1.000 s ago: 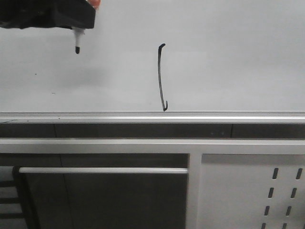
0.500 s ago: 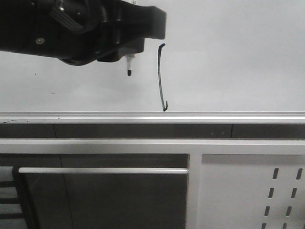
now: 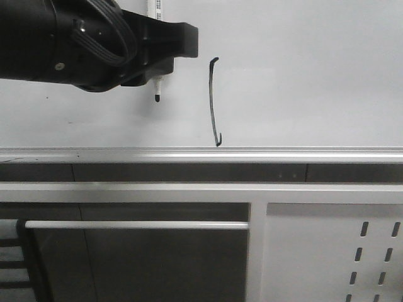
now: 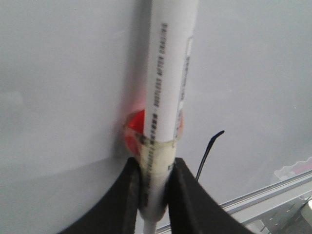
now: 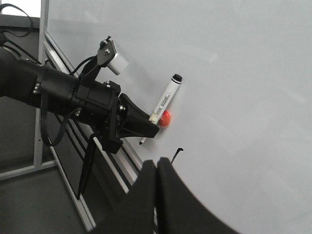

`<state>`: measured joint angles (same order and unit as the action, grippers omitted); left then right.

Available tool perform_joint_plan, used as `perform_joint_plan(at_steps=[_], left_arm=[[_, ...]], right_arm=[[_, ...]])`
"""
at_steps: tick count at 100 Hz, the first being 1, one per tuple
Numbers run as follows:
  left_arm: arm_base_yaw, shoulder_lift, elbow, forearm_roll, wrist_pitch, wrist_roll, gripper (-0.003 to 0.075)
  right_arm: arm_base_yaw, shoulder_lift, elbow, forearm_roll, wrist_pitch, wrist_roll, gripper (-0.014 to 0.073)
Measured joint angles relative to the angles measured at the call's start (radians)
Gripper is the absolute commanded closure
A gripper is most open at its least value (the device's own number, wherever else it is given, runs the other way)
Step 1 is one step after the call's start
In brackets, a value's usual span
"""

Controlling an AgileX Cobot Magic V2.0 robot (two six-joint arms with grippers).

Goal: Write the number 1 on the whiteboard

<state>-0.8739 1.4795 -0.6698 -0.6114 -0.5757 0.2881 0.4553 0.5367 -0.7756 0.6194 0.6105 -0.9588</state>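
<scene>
Left end effector [image 3: 157,72] pinches marker [image 4: 168,87], tip clear of whiteboard [image 3: 315,75]; number 1 [image 3: 214,104] drawn. Right end effector [image 5: 157,168] pressed together. Next likely: retract.

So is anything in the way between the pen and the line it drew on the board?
No, nothing visible. The left gripper holds the marker just beside the number 1, and only bare whiteboard lies between the tip and the stroke.
</scene>
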Motion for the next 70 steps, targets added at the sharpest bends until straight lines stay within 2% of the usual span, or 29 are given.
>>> perform_joint_plan(at_steps=[70], left_arm=[[0.013,0.068,0.0,0.046,-0.062,-0.072,0.0738]], right_arm=[[0.0,0.0,0.0,-0.002,0.0,0.002,0.0664]])
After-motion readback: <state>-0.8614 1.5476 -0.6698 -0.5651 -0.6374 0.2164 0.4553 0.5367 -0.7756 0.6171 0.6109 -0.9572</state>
